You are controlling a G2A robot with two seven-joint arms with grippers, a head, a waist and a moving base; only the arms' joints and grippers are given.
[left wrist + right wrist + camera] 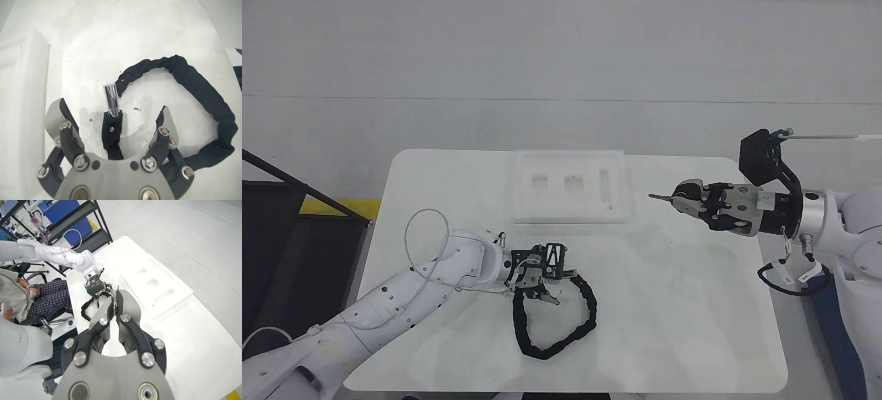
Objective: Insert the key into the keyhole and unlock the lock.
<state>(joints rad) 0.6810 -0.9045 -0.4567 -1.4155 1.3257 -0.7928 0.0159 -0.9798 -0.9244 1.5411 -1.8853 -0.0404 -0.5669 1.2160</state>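
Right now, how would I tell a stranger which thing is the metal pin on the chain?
On the white table lies a black cloth-covered chain, bent in a loop. One end, inside the open left gripper, carries a short pin. It alone is shiny chrome; the rest is black cloth.

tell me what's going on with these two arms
The left gripper is open, its fingers on either side of the chrome cylinder at one end of the black chain lock without touching it. The lock lies looped on the white table. The right gripper is shut on the key and holds it above the table, well apart from the lock. The key is not yet inserted.
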